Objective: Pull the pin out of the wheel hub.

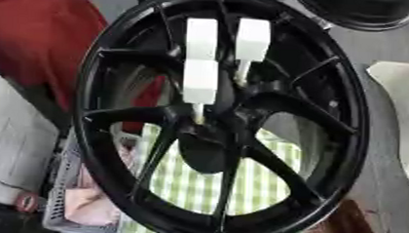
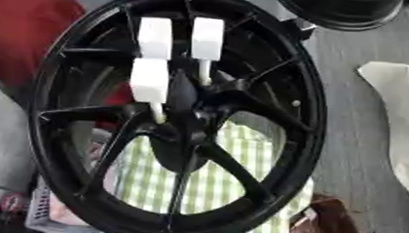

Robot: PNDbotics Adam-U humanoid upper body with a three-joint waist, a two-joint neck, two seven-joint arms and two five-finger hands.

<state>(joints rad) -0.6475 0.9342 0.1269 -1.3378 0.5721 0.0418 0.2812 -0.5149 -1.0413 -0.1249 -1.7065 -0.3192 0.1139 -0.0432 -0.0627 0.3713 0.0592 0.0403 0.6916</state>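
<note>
A black wheel hub (image 2: pixel 178 112) fills the right eye view, lying flat, its spokes meeting at a dark centre. Three white block-headed pins (image 2: pixel 149 80) sit near that centre; two show thin stems running into the hub, while the upper left one seems to rest just above another. Behind the spokes lies a green-and-white checked cloth (image 2: pixel 222 182).

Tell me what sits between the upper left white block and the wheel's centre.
Another white block, directly below the upper one, its thin stem reaching the centre; left eye view.
</note>
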